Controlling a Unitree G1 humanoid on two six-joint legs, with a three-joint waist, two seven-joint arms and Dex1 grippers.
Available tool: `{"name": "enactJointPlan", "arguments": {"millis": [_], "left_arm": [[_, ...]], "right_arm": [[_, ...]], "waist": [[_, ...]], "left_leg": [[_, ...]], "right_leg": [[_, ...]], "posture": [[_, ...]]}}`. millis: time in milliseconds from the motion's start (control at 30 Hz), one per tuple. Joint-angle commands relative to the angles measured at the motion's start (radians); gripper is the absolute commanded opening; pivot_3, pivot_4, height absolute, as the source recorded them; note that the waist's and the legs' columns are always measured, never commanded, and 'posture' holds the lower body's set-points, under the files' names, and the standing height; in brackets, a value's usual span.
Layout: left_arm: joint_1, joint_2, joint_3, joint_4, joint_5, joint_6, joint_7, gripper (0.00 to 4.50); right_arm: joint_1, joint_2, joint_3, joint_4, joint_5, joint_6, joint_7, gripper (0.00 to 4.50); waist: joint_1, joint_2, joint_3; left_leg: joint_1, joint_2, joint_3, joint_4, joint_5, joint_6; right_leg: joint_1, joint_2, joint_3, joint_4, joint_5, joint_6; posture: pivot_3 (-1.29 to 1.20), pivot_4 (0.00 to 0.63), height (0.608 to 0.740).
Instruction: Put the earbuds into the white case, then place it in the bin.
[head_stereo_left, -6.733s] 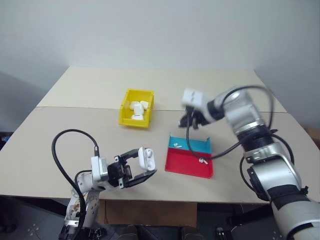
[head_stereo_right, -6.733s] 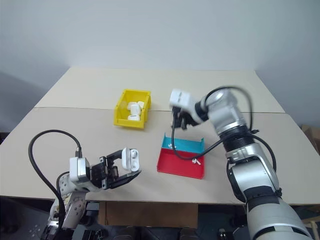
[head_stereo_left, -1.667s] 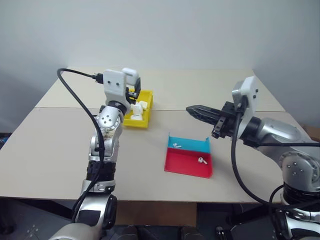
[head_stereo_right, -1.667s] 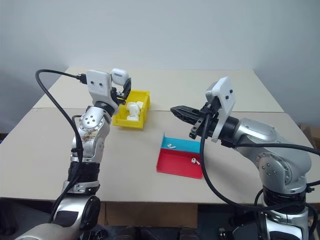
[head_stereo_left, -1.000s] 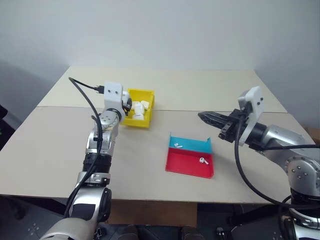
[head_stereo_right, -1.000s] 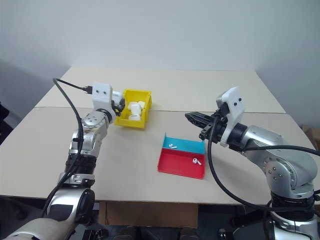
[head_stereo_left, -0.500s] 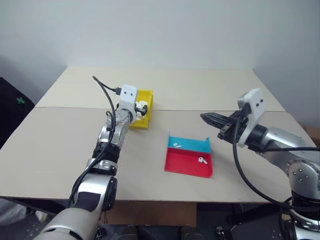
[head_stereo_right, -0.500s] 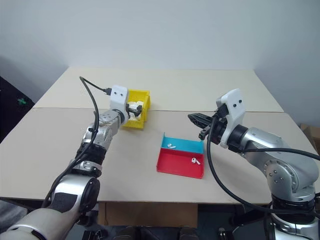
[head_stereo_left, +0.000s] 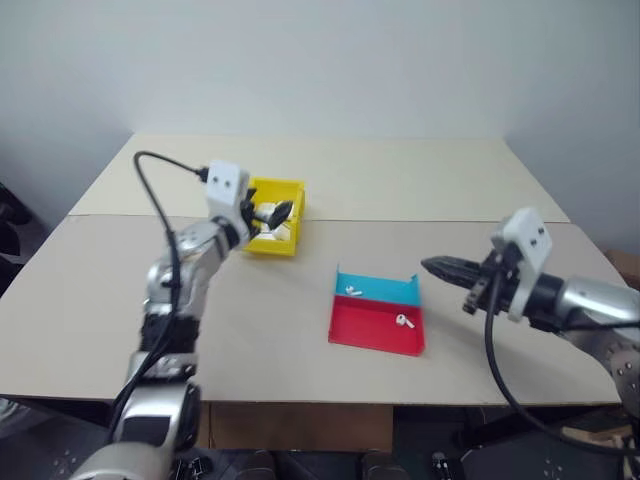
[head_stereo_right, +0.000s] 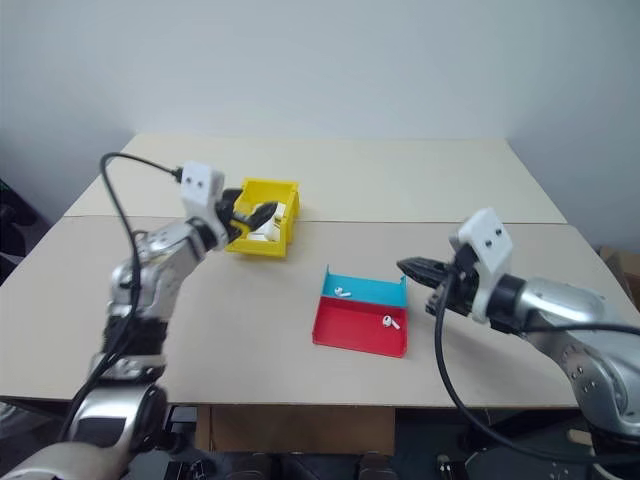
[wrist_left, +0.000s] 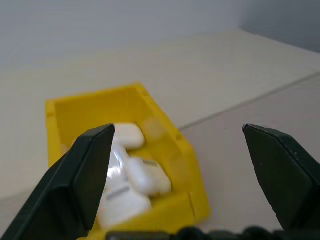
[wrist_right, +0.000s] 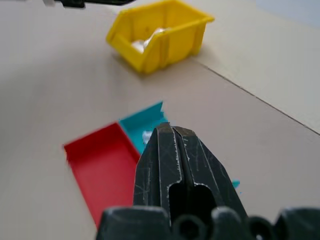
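The left gripper (wrist_left: 177, 165) hung wide open and empty just before the bin (head_stereo_left: 272, 214) — several white cases (wrist_left: 131, 177) lay piled inside. The right gripper (wrist_right: 175, 150) was fully closed, holding nothing, beside the tray (head_stereo_left: 378, 314), where 2 earbuds (head_stereo_left: 353, 291) lay — 1 in each half.
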Motion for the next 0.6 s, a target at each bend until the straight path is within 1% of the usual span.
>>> {"name": "enactJointPlan", "arguments": {"millis": [33, 100, 167, 233, 333, 433, 600], "left_arm": [[0.129, 0.128, 0.022, -0.216, -0.08, -0.005, -0.165, 4.46], [0.187, 0.183, 0.055, -0.276, -0.122, -0.006, -0.211, 4.46], [0.249, 0.238, 0.117, -0.338, -0.166, 0.001, -0.25, 4.46], [0.298, 0.306, 0.17, -0.369, -0.191, -0.001, -0.295, 4.46], [0.386, 0.391, 0.247, -0.394, -0.237, -0.013, -0.376, 4.46], [0.439, 0.427, 0.311, -0.436, -0.284, 0.017, -0.383, 4.46], [0.487, 0.44, 0.322, -0.493, -0.299, 0.026, -0.361, 4.46]], "right_arm": [[0.104, -0.1, -0.089, 0.035, -0.128, -0.206, 0.189, 0.0], [0.156, -0.122, -0.135, 0.09, -0.164, -0.305, 0.273, 0.0], [0.205, -0.14, -0.199, 0.145, -0.189, -0.395, 0.367, 0.0], [0.211, -0.169, -0.241, 0.216, -0.194, -0.444, 0.443, 0.0], [0.207, -0.196, -0.26, 0.309, -0.222, -0.502, 0.501, 0.0], [0.18, -0.224, -0.248, 0.366, -0.226, -0.519, 0.546, 0.0], [0.093, -0.246, -0.208, 0.422, -0.206, -0.509, 0.594, 0.0]], "waist": [[0.0, 0.0, 0.0], [0.005, -0.001, 0.0], [0.011, -0.001, 0.001], [0.008, -0.001, 0.001], [0.002, -0.001, 0.001], [0.001, -0.001, 0.001], [0.004, -0.001, 0.001]], "left_leg": [[0.0, 0.0, 0.0, 0.0, 0.0, 0.0], [0.002, 0.0, 0.0, 0.001, 0.001, -0.001], [0.002, 0.0, 0.0, 0.001, 0.003, -0.001], [0.003, 0.0, 0.0, 0.001, 0.004, -0.001], [0.005, 0.0, 0.001, 0.001, 0.004, -0.001], [0.008, 0.001, 0.001, 0.001, 0.004, -0.001], [0.009, 0.001, 0.001, 0.001, 0.004, -0.001]], "right_leg": [[0.0, 0.0, 0.0, 0.0, 0.0, 0.0], [0.002, 0.0, 0.0, 0.0, 0.0, 0.001], [0.003, 0.0, -0.001, 0.0, -0.003, 0.006], [0.004, 0.0, 0.0, -0.001, -0.003, 0.006], [0.004, 0.0, 0.001, 0.0, -0.003, 0.005], [0.007, 0.0, 0.001, 0.0, -0.004, 0.004], [0.009, 0.0, 0.001, -0.001, -0.004, 0.004]], "posture": [[0.0, 0.15, 0.74], [0.0, 0.15, 0.74], [0.0, 0.15, 0.74], [0.0, 0.15, 0.74], [0.0, 0.15, 0.74], [0.0, 0.15, 0.74], [0.0, 0.15, 0.74]]}}
